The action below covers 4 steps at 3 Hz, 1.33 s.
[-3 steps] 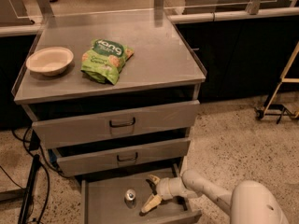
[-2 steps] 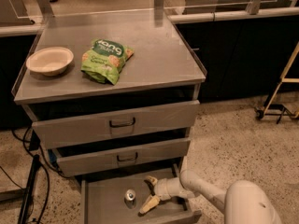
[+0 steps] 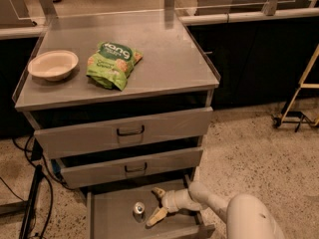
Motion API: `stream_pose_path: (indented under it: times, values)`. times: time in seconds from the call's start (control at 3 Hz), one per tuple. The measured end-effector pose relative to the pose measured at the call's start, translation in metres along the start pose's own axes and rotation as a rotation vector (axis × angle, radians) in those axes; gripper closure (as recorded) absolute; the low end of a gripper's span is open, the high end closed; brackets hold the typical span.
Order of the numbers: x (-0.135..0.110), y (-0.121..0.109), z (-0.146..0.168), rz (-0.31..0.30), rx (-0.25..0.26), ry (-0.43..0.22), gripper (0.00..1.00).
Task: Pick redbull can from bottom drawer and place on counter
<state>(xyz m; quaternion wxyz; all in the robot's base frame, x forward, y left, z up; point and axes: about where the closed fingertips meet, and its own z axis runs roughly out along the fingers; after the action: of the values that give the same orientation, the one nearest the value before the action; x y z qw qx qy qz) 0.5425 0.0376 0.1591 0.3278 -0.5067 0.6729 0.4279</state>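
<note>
A robot's gripper (image 3: pixel 157 204) reaches into the open bottom drawer (image 3: pixel 107 218) of a steel cabinet, directly below the front edge of the tabletop (image 3: pixel 169 59). Its two fingers are spread wide and hold nothing. One finger points toward the back of the drawer and the other toward its front lip. The redbull can (image 3: pixel 139 209) stands upright on the drawer floor just to the left of the fingers, outside the gap between them. It is unclear whether the nearer fingertip touches it.

On the tabletop, a pale bowl (image 3: pixel 53 64) sits by the left edge, and a green snack bag (image 3: pixel 112 64) lies beside it, toward the middle.

The grasp looks like the risky part. The can is slim and tall for its base, so a fingertip sliding in off-centre could tip it over and send it rolling across the flat drawer floor. If the fingers closed on only its near side, they could squirt it away rather than grip it.

The lift has its own hazard. The middle drawer (image 3: pixel 135 168) juts out just above the back of the bottom one, so a can raised straight up too far back could hit that drawer front and slip loose. On the tabletop, a placement near the bag could leave the can on an uneven footing.
</note>
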Motion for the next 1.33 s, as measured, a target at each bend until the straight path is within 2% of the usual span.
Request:
stream_pose_path:
  times: [0.67,1.0,1.33]
  values:
    - [-0.011,0.015,0.032,-0.029,-0.043,-0.079,0.0]
    - [-0.016,0.04,0.042,-0.025,-0.044,-0.116,0.0]
    - [-0.014,0.043,0.044,-0.018,-0.045,-0.113,0.0]
